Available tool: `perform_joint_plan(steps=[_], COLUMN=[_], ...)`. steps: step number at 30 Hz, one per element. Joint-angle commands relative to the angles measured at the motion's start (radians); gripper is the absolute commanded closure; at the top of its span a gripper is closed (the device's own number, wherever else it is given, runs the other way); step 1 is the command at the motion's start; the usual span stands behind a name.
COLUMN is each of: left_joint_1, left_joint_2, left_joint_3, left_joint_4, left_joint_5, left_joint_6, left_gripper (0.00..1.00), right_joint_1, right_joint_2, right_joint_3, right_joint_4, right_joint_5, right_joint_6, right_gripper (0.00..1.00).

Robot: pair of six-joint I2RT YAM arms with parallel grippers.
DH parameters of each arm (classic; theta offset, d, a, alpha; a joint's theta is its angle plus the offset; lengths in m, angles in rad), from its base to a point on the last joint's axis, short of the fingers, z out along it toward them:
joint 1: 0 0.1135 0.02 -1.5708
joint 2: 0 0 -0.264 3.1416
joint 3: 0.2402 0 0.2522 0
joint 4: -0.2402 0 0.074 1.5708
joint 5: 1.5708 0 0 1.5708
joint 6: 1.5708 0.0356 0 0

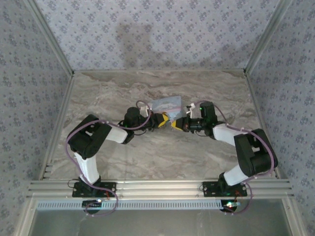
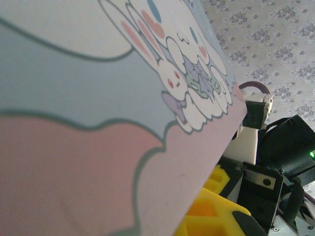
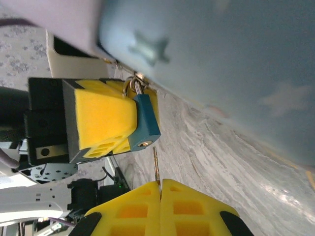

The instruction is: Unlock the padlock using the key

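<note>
**Step in hand: key insertion.**

The left tool [image 3: 138, 118] is clamped on the padlock [image 3: 147, 123], one yellow pad on each flat side of the blue-teal body. The padlock's shackle [image 3: 134, 86] runs up to the pale blue tin [image 3: 221, 54], which sits above both tools, off the bench [image 3: 197, 147]. The keyhole [image 3: 144, 143] faces the right tool [image 3: 160, 196].

The right tool's pads are pressed together on the key [image 3: 156, 164]. Only the thin blade stands out past the tips. The blade tip is just ahead of the right tool, just short of the padlock's bottom face and slightly to one side of the keyhole. It is not inserted.

Procedure, as judged from this position:

1. Hold the left tool rigid so that the padlock cannot swing on its shackle.
2. Shift the right tool sideways until the blade lines up with the keyhole.
3. Match the blade's flat to the slot. Slot orientation cannot be read here.
4. Advance straight along the blade axis with light force. A thin blade is likely to bend or slip in the pads.
5. Rotate only after full insertion.
</note>
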Motion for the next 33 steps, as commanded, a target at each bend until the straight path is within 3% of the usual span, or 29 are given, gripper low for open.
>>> perform_joint_plan(steps=[1,15,25,33], left_joint_1=[-0.003,-0.006,-0.006,-0.006], left_joint_2=[-0.007,-0.015,-0.008,-0.018], left_joint_3=[-0.006,-0.006,0.007,-0.005], left_joint_4=[0.069,0.065,0.057,0.062], left_joint_5=[0.034,0.045,0.059,0.062], left_joint_6=[0.013,0.018,0.027,0.029], left_gripper=[1.0,1.0,1.0,1.0], right_joint_1=[-0.043,-0.158,-0.095,-0.157], right_joint_2=[-0.044,0.009,0.035,0.067], right_joint_3=[-0.01,-0.021,0.02,0.025], right_joint_4=[-0.051,0.007,-0.007,0.024], right_joint_5=[-0.005,-0.093,-0.142,-0.121], right_joint_6=[0.03,0.111,0.109,0.152], right_gripper=[1.0,1.0,1.0,1.0])
